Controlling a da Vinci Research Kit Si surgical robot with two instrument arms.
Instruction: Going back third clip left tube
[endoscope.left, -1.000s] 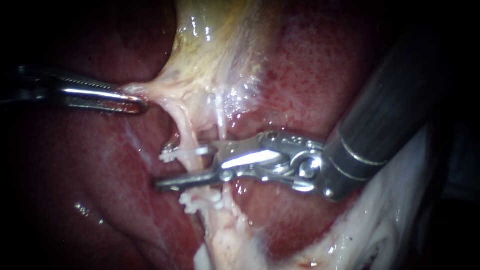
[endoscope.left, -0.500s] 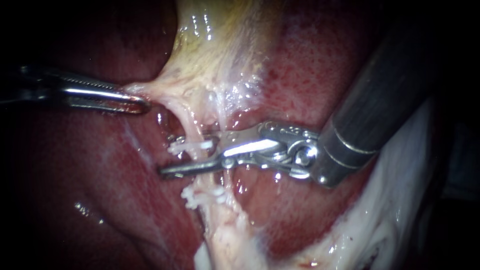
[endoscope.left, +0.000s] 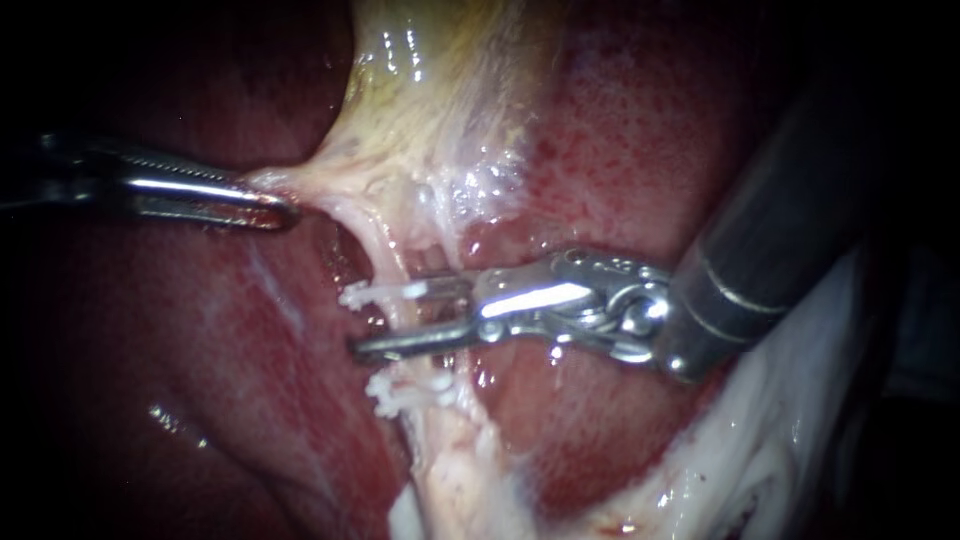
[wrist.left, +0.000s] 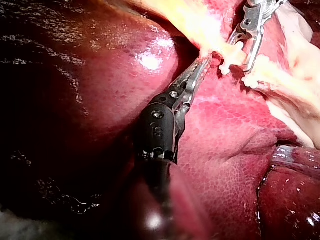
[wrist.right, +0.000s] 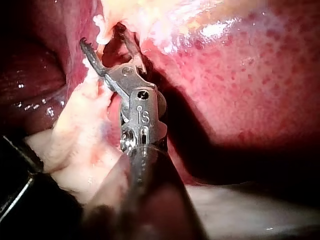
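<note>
My left instrument (endoscope.left: 268, 204) comes in from the left, its jaws shut on the pale tissue below the yellowish gallbladder (endoscope.left: 440, 90) and holding it taut. The left tube (endoscope.left: 378, 255) runs down from there. Three white clips sit across it, an upper clip (endoscope.left: 385, 293) and two lower clips close together. My right instrument (endoscope.left: 400, 320) lies across the tube between the clips with its jaws open; the upper jaw is beside the upper clip. The left wrist view shows the left instrument (wrist.left: 204, 61) on the pale tissue. In the right wrist view the right instrument (wrist.right: 106, 40) has spread jaws.
Dark red liver (endoscope.left: 200, 380) surrounds the tubes on both sides. A thinner right tube (endoscope.left: 442, 245) runs just beside the left one. Pale white tissue (endoscope.left: 760, 450) lies under the right instrument's shaft.
The right instrument's jaws narrowed at the left tube, then it drew back toward the right. The upper clip stayed on the tube. The left instrument held still.
</note>
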